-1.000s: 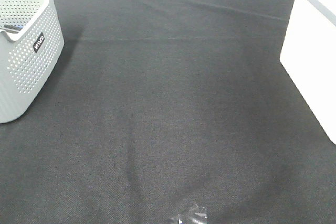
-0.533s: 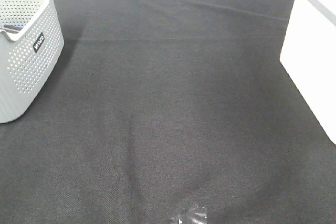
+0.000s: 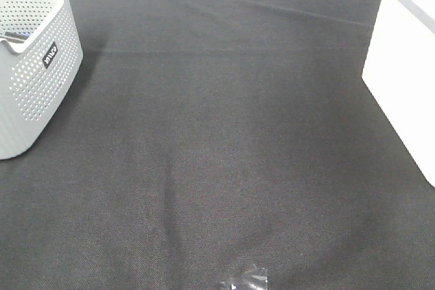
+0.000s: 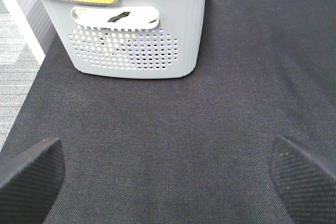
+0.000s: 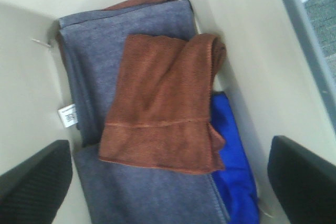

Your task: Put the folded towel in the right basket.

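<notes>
Already the folded brown towel (image 5: 163, 103) lay inside the white right basket (image 3: 408, 66), atop a gray towel (image 5: 100, 66) and touching a blue towel (image 5: 233, 166). The right gripper (image 5: 170, 182) and left gripper (image 4: 168, 177) were both spread wide, holding nothing.

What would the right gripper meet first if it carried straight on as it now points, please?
Probably the brown towel, lying on the grey towel inside the white basket, though depth is unclear.

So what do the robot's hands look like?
Only the tips show. The left gripper has black fingers with rounded tips and a fine woven texture. The right gripper has dark fingers too, but blurred. No cables or markings are visible.
</notes>
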Action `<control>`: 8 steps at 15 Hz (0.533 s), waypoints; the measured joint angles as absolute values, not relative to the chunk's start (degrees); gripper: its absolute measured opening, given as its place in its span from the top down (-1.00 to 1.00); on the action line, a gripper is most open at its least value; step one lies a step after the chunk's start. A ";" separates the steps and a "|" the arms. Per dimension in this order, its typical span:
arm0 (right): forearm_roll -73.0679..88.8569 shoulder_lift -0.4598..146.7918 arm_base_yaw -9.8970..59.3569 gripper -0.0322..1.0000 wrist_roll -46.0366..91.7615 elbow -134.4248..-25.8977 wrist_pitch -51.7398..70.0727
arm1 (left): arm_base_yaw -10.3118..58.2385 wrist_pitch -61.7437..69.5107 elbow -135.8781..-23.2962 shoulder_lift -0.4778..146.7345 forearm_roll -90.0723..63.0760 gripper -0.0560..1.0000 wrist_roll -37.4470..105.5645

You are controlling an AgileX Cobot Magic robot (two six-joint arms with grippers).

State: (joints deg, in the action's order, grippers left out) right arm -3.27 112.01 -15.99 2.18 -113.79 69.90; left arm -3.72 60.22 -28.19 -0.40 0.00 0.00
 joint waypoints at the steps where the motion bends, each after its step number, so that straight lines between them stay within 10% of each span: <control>1: -3.50 111.21 -13.18 -0.94 1.72 -113.56 69.84 | -3.72 60.22 -28.19 -0.40 0.00 -0.98 0.00; 8: -7.56 93.28 -4.24 -0.94 -6.07 -96.31 69.79 | -3.72 60.22 -28.19 -0.40 0.00 -0.98 0.00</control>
State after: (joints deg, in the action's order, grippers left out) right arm -7.56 93.28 -4.24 -6.07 -96.31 69.79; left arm -3.72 60.22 -28.19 -0.40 0.00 0.00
